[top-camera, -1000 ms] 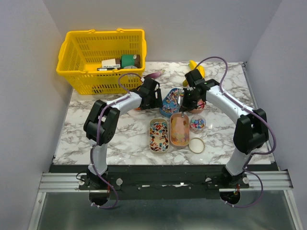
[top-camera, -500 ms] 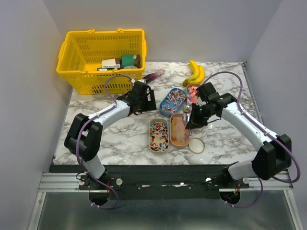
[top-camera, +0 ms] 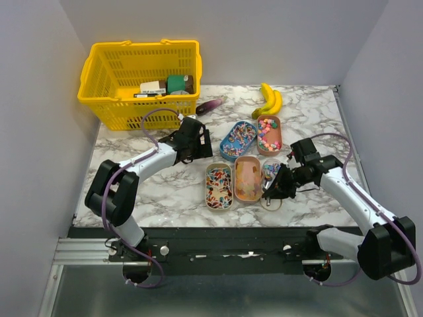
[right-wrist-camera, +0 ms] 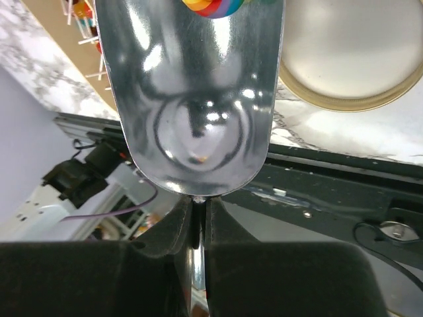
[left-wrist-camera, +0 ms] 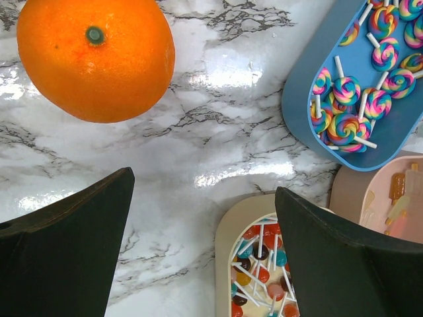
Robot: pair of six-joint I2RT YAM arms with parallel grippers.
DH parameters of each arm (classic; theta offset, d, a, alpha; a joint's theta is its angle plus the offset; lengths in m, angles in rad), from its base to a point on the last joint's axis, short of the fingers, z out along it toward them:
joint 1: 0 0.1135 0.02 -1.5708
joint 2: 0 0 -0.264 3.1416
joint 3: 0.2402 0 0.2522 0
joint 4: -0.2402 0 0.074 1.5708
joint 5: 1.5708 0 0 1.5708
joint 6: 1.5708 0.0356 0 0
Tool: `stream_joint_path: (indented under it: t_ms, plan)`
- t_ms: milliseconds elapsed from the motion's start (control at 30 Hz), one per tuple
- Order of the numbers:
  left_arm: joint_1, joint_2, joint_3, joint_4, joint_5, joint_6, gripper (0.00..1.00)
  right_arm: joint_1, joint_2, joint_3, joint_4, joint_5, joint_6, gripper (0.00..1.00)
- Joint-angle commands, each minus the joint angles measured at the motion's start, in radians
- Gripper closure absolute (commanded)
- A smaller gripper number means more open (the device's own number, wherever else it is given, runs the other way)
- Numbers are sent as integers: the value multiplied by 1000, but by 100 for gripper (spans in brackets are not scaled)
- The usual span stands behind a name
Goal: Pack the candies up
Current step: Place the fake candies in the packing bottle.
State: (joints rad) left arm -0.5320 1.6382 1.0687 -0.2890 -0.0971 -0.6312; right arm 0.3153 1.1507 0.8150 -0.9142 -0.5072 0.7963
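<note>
So the candies (top-camera: 219, 187) are all sitting in trays in the middle of the marble surface (top-camera: 165, 191). Swirl lollipops (left-wrist-camera: 347, 89) are in the blue tray (left-wrist-camera: 294, 99), little stick pops are in the beige tray (left-wrist-camera: 226, 238), there are gummy candies in the peach tray (top-camera: 247, 179), and a mixed lot is in the far pink tray (top-camera: 269, 134). The left pincer (left-wrist-camera: 201, 191) hangs released, its jaws wide apart over bare marble. It's got the orange (left-wrist-camera: 96, 59) off to one side and the beige tray's end just under one finger. The right pincer (right-wrist-camera: 196, 221) is clenched on the thin handle of a shiny metal scoop (right-wrist-camera: 198, 99). A rainbow-striped bit (right-wrist-camera: 215, 5) shows at the scoop's far end, and a round cream lid (right-wrist-camera: 337, 53) sits just beside it on the marble. Further back there are bananas (top-camera: 269, 99) and a yellow basket (top-camera: 99, 72) with a few boxes in it.
</note>
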Motion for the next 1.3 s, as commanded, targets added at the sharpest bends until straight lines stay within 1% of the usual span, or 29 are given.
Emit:
stream_joint_path:
  t_ms: [0, 100, 367, 500, 567, 600, 633, 667, 700, 733, 833, 1267]
  plan:
    - [-2, -15, -3, 13, -9, -1, 1, -51, -39, -57, 135, -140, 70, 99]
    - [-2, -15, -1, 10, -7, -1, 1, -88, -46, -98, 205, -209, 109, 99]
    - [-2, -18, -12, -2, -13, 2, 1, -139, -3, -79, 247, -231, 101, 99]
    - [-2, -12, -12, -7, -19, 2, 1, -165, 3, -91, 291, -267, 136, 99]
    - [-2, -11, -6, -10, -19, 2, 1, -186, -2, -134, 323, -312, 193, 99]
    - [-2, -6, -4, -12, -19, 4, 1, -194, -8, -155, 366, -330, 219, 99]
    - [-2, -5, -3, -13, -23, 5, 1, -203, -23, -175, 389, -359, 280, 99]
    - [-2, -6, 2, -19, -24, 5, 1, -218, -34, -221, 420, -376, 314, 99]
    - [-2, -3, 4, -19, -27, 8, 1, -226, -45, -240, 476, -392, 348, 99]
    - [-2, -3, 4, -21, -29, 8, 1, -231, -55, -253, 495, -408, 404, 99]
    - [-2, -1, 7, -22, -32, 10, 1, -243, -78, -286, 538, -438, 469, 99]
    - [-2, -3, 17, -29, -41, 7, 1, -254, -120, -251, 621, -530, 566, 99]
